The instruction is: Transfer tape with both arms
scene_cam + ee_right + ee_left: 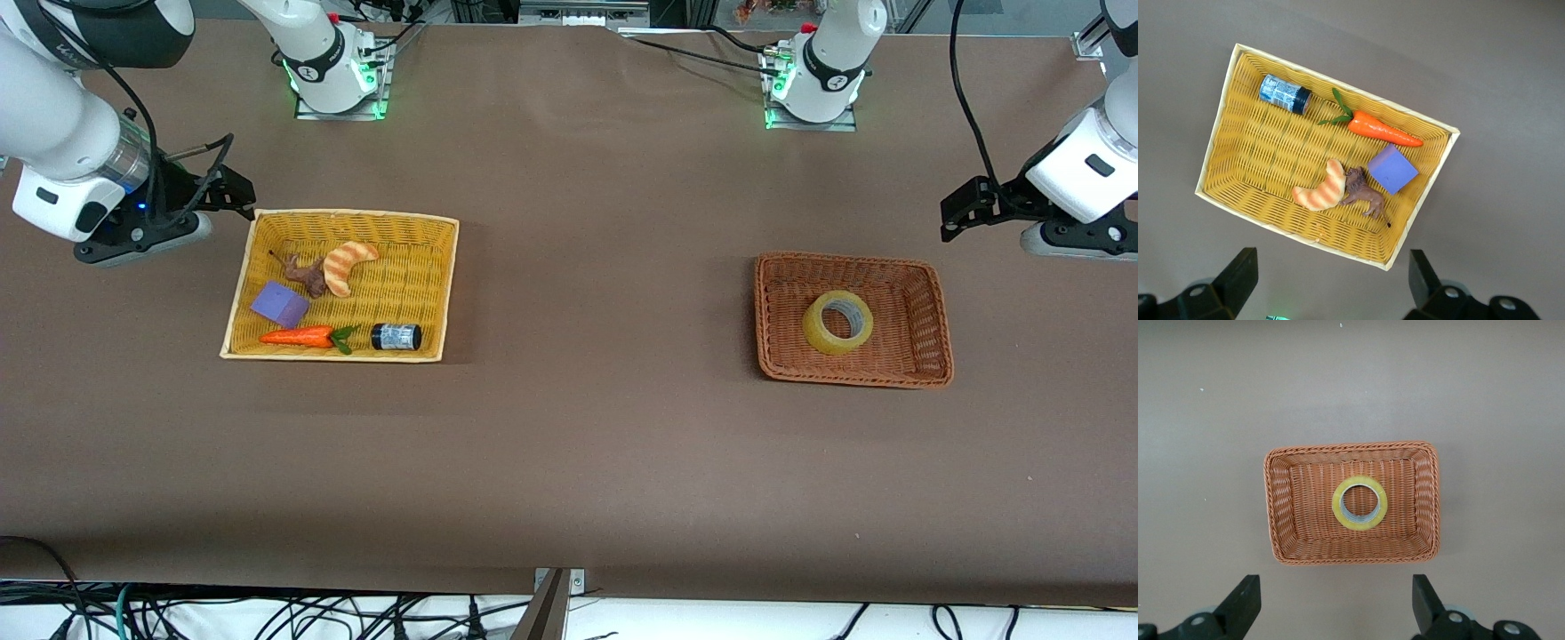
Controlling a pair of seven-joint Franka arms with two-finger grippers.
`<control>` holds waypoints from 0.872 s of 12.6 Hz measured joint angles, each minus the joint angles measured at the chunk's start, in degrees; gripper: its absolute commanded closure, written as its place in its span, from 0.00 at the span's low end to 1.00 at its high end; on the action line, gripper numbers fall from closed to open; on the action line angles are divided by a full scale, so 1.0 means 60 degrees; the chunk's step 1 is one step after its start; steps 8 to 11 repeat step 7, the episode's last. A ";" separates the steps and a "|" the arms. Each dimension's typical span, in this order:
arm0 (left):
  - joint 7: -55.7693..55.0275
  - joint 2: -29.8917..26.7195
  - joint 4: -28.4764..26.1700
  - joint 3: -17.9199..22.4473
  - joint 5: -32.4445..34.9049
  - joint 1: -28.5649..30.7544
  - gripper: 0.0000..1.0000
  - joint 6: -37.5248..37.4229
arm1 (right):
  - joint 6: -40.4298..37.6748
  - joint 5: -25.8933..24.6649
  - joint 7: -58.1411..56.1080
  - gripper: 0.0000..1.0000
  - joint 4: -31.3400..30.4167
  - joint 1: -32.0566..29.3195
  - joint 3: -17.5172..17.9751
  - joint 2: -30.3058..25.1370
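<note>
The tape [837, 322] lies flat in the middle of the brown basket [933, 293], which stands on the counter [605, 444] toward my left arm's end. My left gripper [953, 215] hangs with its jaws spread wide and holding nothing, beside the brown basket's corner on the side of my bases. My right gripper [238, 197] also has its jaws spread and empty, at the corner of the yellow basket [444, 293], well apart from the brown basket toward my right arm's end. This yellow basket holds a carrot [298, 337], a purple block [279, 304], a croissant [347, 265], a toy animal [308, 276] and a small bottle [396, 337]. Whether the brown basket is where the tape starts or where it must arrive, I cannot judge.
</note>
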 measured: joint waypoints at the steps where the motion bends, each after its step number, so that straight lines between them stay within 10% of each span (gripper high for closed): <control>1: -0.0009 0.0000 0.0000 0.0000 0.0000 -0.0002 0.00 0.0000 | -0.0002 -0.0001 -0.0005 0.00 0.0009 0.0000 0.0000 -0.0006; 11: -0.0029 0.0000 0.0000 0.0000 0.0000 -0.0052 0.00 0.0001 | -0.0195 -0.0002 -0.0013 0.00 0.0253 0.0000 0.0001 -0.0125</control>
